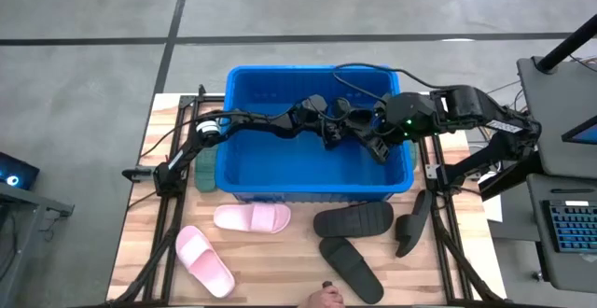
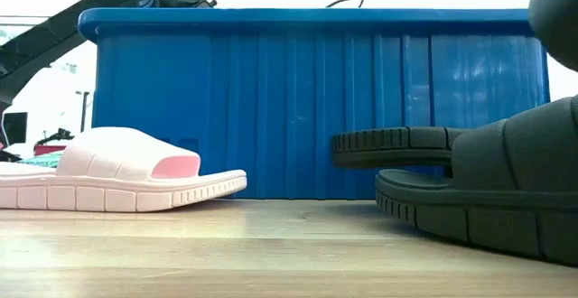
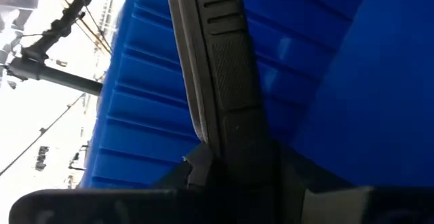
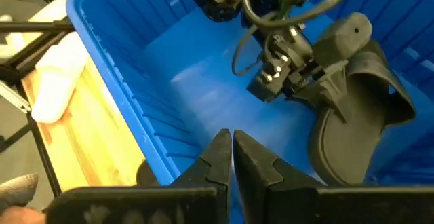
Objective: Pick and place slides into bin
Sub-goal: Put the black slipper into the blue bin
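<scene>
The blue bin [image 1: 317, 182] stands at the table's far middle. Inside it my left gripper [image 4: 308, 71] is shut on a black slide [image 4: 359, 115], which sits tilted on its side near the bin's right wall. My right gripper [image 4: 232, 149] hangs shut above the bin's inside and touches nothing. Two pink slides [image 1: 252, 218] [image 1: 205, 261] rest sole-down on the table in front of the bin. Three black slides [image 1: 353, 220] [image 1: 350, 269] [image 1: 413, 222] lie to their right. My left gripper holds the black slide by its upper part, near the strap [image 4: 325, 71], coming roughly level from the table's left. The slide hangs tilted below and beyond the fingers. Whether its lower end [image 4: 339, 163] touches the bin's floor, I cannot tell.
A dark green thing [image 1: 205, 179] shows beside the bin's near left corner. A person's hand [image 1: 325, 297] is at the table's near edge. In the low view, a pink slide [image 2: 117, 176] and black slides [image 2: 488, 190] lie before the bin's wall [image 2: 307, 108].
</scene>
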`<state>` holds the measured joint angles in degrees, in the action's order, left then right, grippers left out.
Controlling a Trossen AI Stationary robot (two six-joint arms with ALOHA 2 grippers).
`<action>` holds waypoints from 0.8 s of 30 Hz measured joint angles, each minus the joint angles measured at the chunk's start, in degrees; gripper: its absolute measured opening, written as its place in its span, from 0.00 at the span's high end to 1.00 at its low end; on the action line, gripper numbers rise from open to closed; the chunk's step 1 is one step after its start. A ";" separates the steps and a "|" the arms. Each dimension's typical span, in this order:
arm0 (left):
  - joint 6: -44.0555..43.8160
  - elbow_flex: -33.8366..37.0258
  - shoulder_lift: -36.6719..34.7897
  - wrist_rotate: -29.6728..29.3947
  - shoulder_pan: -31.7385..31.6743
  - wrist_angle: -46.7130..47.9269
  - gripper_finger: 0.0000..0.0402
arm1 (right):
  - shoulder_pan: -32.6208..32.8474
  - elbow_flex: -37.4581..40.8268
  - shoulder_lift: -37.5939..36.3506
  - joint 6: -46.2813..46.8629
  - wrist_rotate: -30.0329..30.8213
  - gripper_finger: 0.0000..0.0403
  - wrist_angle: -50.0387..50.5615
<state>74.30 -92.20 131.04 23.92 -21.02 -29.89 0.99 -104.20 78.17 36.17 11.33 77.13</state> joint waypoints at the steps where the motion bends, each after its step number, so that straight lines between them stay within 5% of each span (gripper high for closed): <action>1: -0.27 0.00 0.00 -0.06 0.00 0.23 0.80 | 0.00 -0.01 0.00 0.02 0.00 0.98 -0.28; 15: -17.56 -3.90 0.09 -0.24 -0.52 4.96 0.66 | 0.00 -0.09 0.00 0.23 -1.29 0.98 -2.44; 24: -7.85 -4.12 0.07 1.25 -0.48 4.87 0.44 | 0.00 -0.11 0.00 -0.64 -1.33 0.98 -2.47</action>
<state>66.45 -96.32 131.11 25.17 -21.49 -25.01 0.99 -104.31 78.17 35.53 10.00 74.66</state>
